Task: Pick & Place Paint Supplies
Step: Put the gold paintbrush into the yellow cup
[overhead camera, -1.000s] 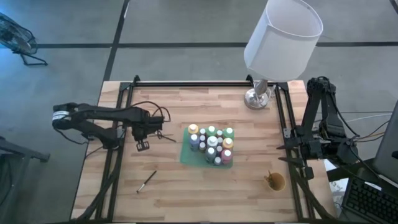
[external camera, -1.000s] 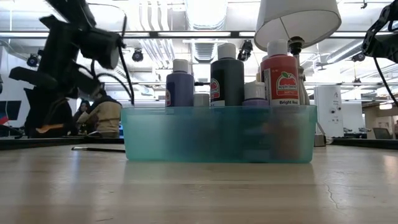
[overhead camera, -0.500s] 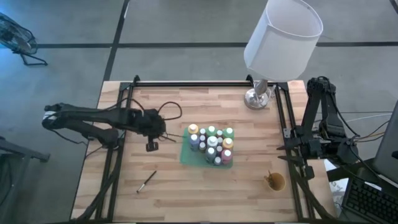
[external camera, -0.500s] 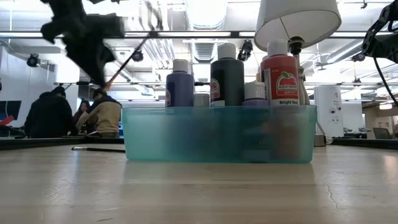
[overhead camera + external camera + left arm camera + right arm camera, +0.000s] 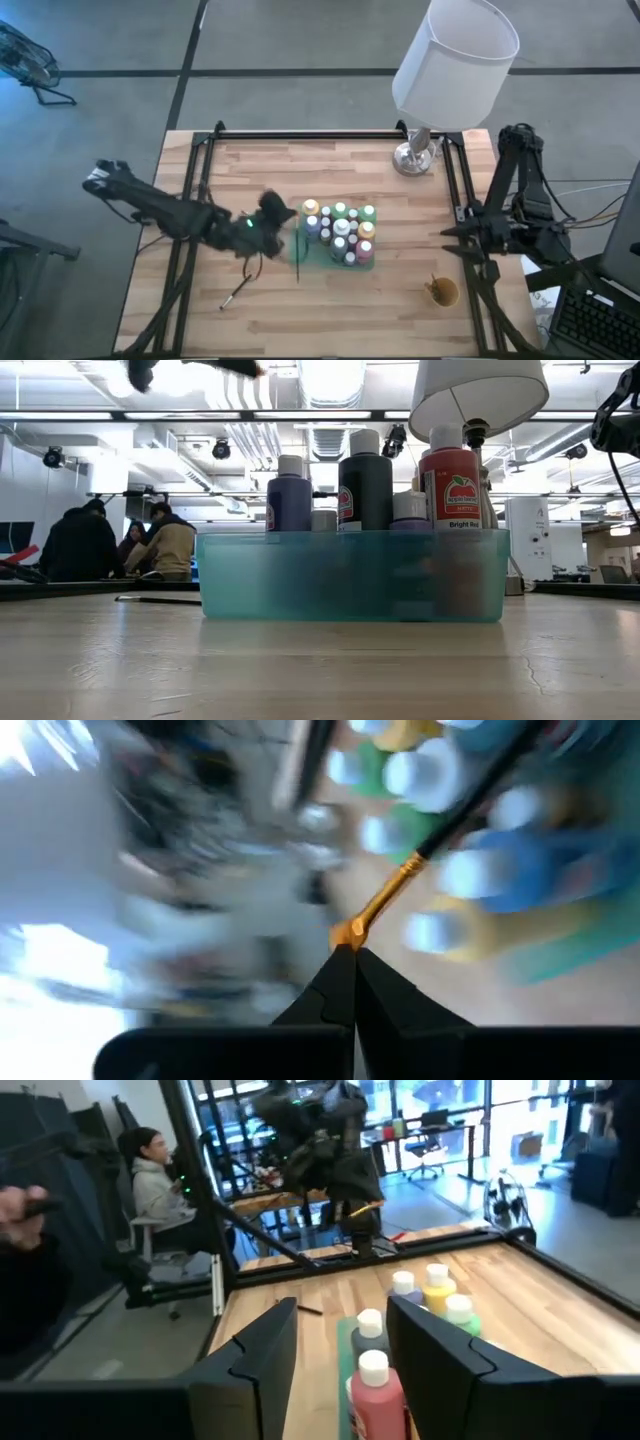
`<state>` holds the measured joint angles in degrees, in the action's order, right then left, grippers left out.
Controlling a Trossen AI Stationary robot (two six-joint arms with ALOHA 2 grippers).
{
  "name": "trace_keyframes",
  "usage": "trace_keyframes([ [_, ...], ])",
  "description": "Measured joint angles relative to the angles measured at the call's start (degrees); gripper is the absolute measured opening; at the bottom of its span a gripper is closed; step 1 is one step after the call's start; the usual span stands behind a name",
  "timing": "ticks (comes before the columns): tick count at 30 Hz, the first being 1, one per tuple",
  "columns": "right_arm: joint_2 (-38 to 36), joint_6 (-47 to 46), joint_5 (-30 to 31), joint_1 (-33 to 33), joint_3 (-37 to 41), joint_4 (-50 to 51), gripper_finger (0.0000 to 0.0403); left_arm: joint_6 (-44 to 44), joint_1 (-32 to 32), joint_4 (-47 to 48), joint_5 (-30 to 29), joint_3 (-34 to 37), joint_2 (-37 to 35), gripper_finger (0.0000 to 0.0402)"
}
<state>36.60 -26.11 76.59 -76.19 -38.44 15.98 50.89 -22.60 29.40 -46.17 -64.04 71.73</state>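
Brush [image 5: 299, 250], mid-frame in the high view, pinched in the left gripper [image 5: 272, 212] beside the crowded bottles [image 5: 340, 232] in their tray [image 5: 350, 575]. Right gripper [image 5: 340, 1370] waits at the right edge, fingers spread. Risk, I judge: the swinging brush tip could topple a bottle.

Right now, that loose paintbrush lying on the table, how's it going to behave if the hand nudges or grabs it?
The loose paintbrush looks thin and round-handled, so a nudge would likely roll or spin it. Lying flat on the wooden table, it leaves little to grip. It is probably light and stiff.
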Motion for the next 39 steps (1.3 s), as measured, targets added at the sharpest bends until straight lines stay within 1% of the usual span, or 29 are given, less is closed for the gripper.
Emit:
trace_keyframes([
  [3, -0.03, -2.05, -2.07, 1.76, 0.03, 0.01, 0.0159, 25.04, -1.99, -13.57, -9.98, 1.15, 4.54, 0.0000],
  [5, 0.01, -2.97, -4.20, 2.80, 0.05, 0.01, 0.0163, 39.74, -1.89, -25.43, -14.67, 1.50, 8.01, 0.0000],
  [7, 0.24, -3.83, -5.66, 3.95, 0.05, -0.03, 0.0166, 52.14, -1.25, -36.35, -15.85, 1.51, 11.19, 0.0000],
  [9, 0.70, -4.00, -6.56, 5.08, 0.05, -0.13, 0.0168, 59.45, -0.66, -43.80, -14.01, 0.58, 13.97, 0.0000],
  [13, 2.00, -4.09, -9.04, 7.46, -0.03, -0.36, 0.0168, 68.09, 0.51, -52.35, -10.71, -1.93, 17.67, 0.0000],
  [19, 3.75, -3.93, -11.19, 10.93, -0.45, -0.78, 0.0158, 80.29, 1.75, -64.39, -2.49, -3.12, 20.72, 0.0000],
  [22, 4.37, -3.89, -11.33, 12.32, -0.45, -1.94, 0.0152, 82.35, 2.18, -69.24, 2.01, -3.22, 21.13, 0.0000],
  [26, 5.63, -3.60, -14.74, 15.43, -0.45, -3.78, 0.0146, 84.92, 2.41, -69.45, 8.00, -3.23, 21.42, 0.0000],
  [29, 7.34, -1.40, -18.39, 18.34, -0.45, -7.04, 0.0150, 87.20, 2.46, -69.55, 8.87, -3.23, 21.86, 0.0000],
  [33, 10.31, 4.63, -22.52, 23.34, -0.43, -13.47, 0.0167, 89.84, 2.63, -69.89, 9.30, -3.23, 22.84, 0.0000],
  [39, 14.31, 10.02, -27.23, 31.53, -0.43, -19.41, 0.0194, 90.77, 2.63, -71.63, 9.28, -3.23, 23.30, 0.0000],
])
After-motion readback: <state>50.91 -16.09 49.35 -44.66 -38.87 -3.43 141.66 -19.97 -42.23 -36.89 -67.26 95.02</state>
